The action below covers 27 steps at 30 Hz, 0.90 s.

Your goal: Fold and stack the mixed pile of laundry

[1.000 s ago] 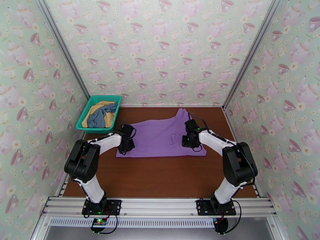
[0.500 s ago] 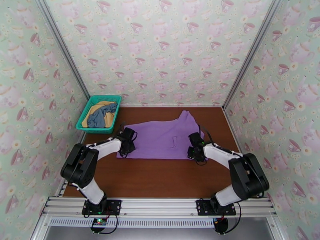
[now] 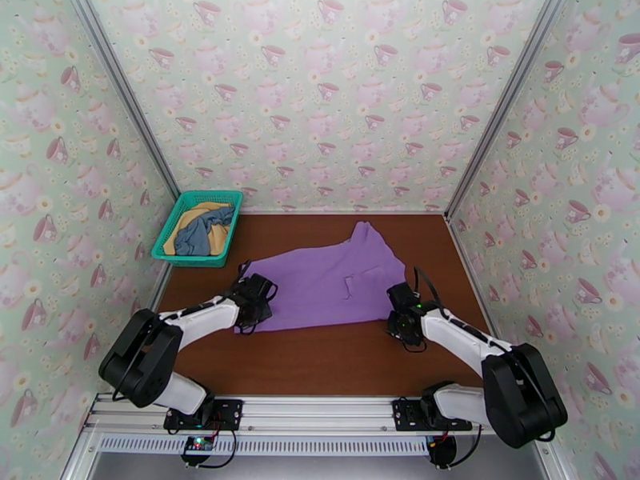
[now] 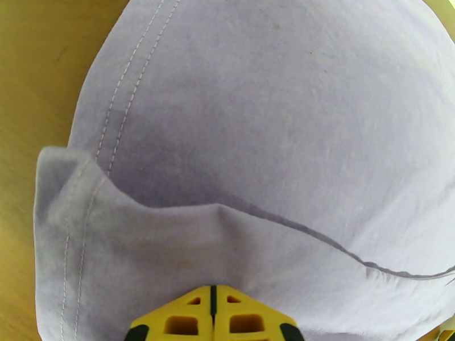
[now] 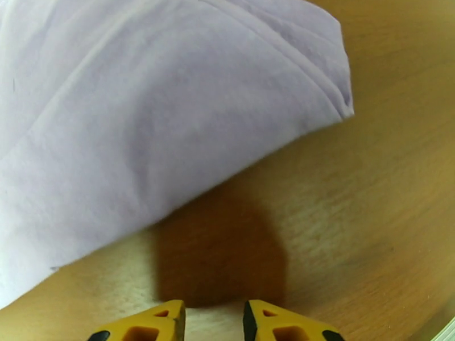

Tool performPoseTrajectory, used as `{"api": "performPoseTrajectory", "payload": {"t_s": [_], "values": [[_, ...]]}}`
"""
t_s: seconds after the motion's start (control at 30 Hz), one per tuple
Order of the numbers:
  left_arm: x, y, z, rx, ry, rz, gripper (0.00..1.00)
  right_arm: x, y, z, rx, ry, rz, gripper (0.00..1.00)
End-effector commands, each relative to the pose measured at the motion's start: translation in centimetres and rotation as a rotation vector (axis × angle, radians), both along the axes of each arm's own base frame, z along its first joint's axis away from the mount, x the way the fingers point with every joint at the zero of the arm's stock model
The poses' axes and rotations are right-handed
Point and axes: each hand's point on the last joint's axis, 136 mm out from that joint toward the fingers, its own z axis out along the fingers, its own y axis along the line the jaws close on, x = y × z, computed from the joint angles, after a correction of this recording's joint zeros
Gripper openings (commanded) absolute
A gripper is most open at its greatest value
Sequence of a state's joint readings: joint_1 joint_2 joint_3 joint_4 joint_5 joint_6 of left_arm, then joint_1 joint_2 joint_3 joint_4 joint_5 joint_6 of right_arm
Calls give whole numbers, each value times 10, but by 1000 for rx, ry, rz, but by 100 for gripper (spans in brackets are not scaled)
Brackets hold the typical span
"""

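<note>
The lilac-purple shirt [image 3: 328,282] lies spread on the brown table, one sleeve pointing to the back. My left gripper [image 3: 254,306] sits low at the shirt's near left corner. In the left wrist view its yellow tips [image 4: 213,305] are together, with the hem of the shirt [image 4: 273,109] gathered into them. My right gripper [image 3: 402,326] is just off the shirt's near right corner. It stands open [image 5: 213,316] over bare wood, the shirt's folded edge [image 5: 142,109] ahead of it. The grey-blue garment [image 3: 200,232] and the mustard-yellow one [image 3: 204,208] lie crumpled in the basket.
A teal mesh basket [image 3: 210,195] stands at the table's back left corner. Bare brown table [image 3: 320,354] stretches between the shirt and the arm bases. Patterned walls close in the back and both sides.
My right gripper came off the shirt and moved toward the near edge, now open over bare wood. The left gripper drew slightly nearer with the hem, and the shirt's near edge skewed.
</note>
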State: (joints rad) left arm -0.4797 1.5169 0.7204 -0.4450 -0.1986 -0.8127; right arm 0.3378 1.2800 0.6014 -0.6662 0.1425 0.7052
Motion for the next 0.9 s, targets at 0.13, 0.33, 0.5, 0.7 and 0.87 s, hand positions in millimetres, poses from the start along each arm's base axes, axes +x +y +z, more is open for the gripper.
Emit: {"api": "performPoseTrajectory", "payload": {"t_s": [0.13, 0.33, 0.5, 0.7, 0.87], "values": [[-10, 27, 30, 161, 135, -25, 11, 32, -10, 59, -66, -71, 79, 38], [27, 26, 86, 179, 19, -37, 28, 45, -29, 36, 1, 0, -39, 36], [24, 12, 73, 98, 20, -70, 29, 52, -41, 7, -21, 63, -113, 31], [13, -3, 47, -3, 41, -101, 29, 50, -58, -17, -85, 175, -161, 19], [10, -10, 43, -44, 42, -126, 29, 33, -75, -23, -157, 253, -195, 13]]}}
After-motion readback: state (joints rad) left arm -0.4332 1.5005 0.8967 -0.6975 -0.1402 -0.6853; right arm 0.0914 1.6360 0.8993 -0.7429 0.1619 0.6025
